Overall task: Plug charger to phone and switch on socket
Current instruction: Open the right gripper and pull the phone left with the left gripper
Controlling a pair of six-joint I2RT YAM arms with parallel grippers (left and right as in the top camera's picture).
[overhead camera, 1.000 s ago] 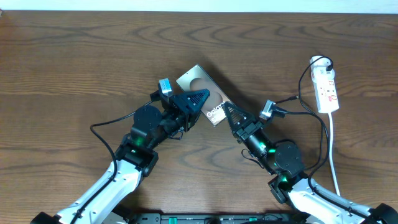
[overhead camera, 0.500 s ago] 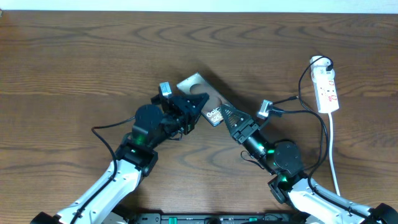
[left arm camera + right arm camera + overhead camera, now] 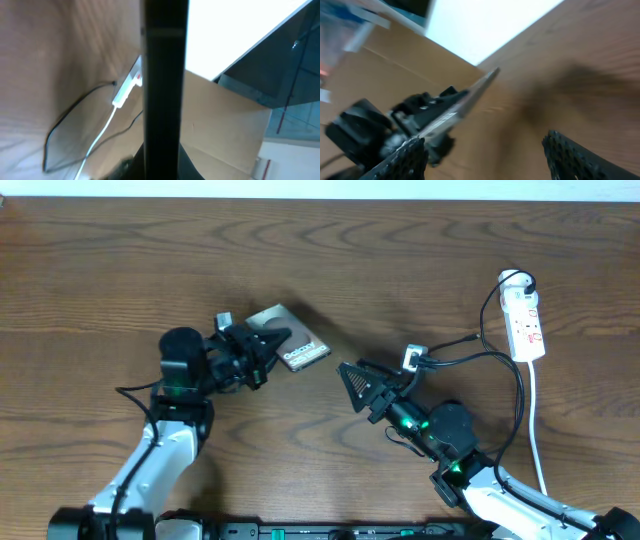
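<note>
While the left claw (image 3: 268, 346) clamps the phone (image 3: 298, 350) tilted above the desk (image 3: 100, 260), we advise a steady hold. The right claw (image 3: 351, 383), spread and empty, must fetch the charger (image 3: 484, 308) beside the socket (image 3: 525, 320).

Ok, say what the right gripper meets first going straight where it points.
Likely the phone, held in the left gripper; the right gripper, open, points up-left at it, though relative height is unclear.

Count: 1 phone (image 3: 300, 351), 1 socket (image 3: 526, 322), 1 charger (image 3: 520, 395).
</note>
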